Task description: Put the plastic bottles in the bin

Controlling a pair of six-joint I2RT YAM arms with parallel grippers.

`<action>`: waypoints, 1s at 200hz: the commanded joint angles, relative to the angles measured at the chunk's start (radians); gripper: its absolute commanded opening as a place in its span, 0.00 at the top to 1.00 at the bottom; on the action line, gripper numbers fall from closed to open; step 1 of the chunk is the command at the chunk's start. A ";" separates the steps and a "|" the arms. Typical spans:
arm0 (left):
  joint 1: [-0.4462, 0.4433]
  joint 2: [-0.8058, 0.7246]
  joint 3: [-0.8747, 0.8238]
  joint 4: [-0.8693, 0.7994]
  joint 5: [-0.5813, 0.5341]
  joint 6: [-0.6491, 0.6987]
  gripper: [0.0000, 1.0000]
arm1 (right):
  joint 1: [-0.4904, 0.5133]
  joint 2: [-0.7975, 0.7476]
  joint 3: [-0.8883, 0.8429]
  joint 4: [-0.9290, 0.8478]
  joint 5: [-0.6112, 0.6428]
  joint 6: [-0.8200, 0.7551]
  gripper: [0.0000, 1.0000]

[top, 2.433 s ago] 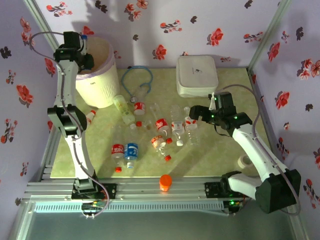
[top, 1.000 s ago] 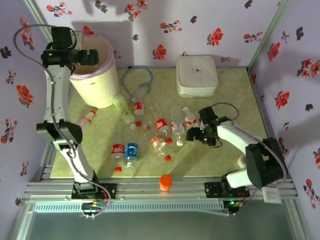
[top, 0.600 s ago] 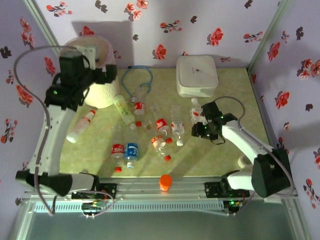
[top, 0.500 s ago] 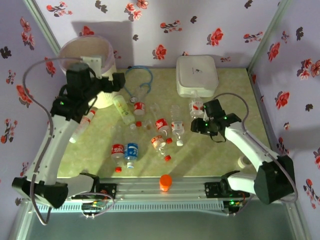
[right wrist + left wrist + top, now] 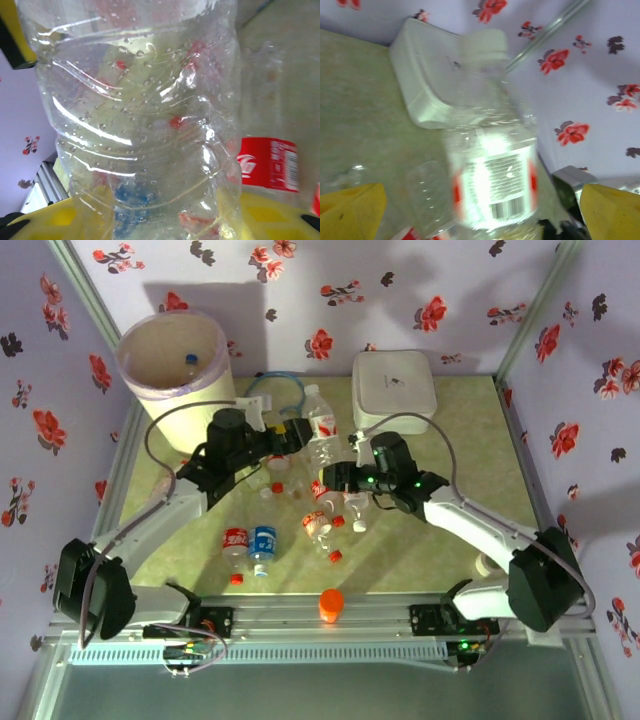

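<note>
Step in hand: judged a carry, or a hand-across between arms. One lifted bottle stands upright off the table, white cap up, red label, over the table's middle toward the far edge.
Right gripper: clenched low on the lifted bottle; in the wrist view the clear ribbed wall sits between its yellow pads.
Left gripper: released, fingers spread wide, nothing in them. It is aimed at the lifted bottle from just beside it on the left.
Bin: far-left corner of the table, mouth open, lilac liner round the rim. A blue-capped bottle lies inside.
Bottles left: a scatter lies flat on the table's middle, among them a red-label bottle and a blue-label bottle.
Next move calls for: as I judge it, either the left jaws close round the label before the right lets go, or the right arm carries leftward. Either way the bottle must go over the bin's rim, which stands well above the lying bottles.
Edges: white lidded box at the far edge, right of the lifted bottle. A blue tube loop lies between bottle and bin. Papered walls close the far, left and right sides.
Open room: the path above the loop to the bin mouth looks free. The two wrists sit close together, so a knock is likely there. Orange knob at the near edge, out of the way.
</note>
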State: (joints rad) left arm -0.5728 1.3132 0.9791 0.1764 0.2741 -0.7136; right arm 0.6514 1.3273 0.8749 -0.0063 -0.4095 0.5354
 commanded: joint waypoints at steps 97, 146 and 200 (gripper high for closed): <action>-0.081 0.118 -0.011 0.062 -0.089 -0.060 0.36 | 0.047 0.083 0.043 0.198 -0.003 0.016 0.52; -0.081 0.130 0.029 0.014 -0.090 -0.031 0.48 | 0.046 0.079 0.042 0.175 0.024 -0.009 0.38; -0.047 0.145 0.089 -0.054 -0.091 0.026 0.49 | 0.024 -0.024 0.054 -0.018 0.117 -0.115 0.01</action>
State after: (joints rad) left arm -0.6418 1.4448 1.0042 0.1715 0.1909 -0.7483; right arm 0.6918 1.3911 0.9104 0.0738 -0.3660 0.4892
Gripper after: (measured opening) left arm 0.515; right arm 0.991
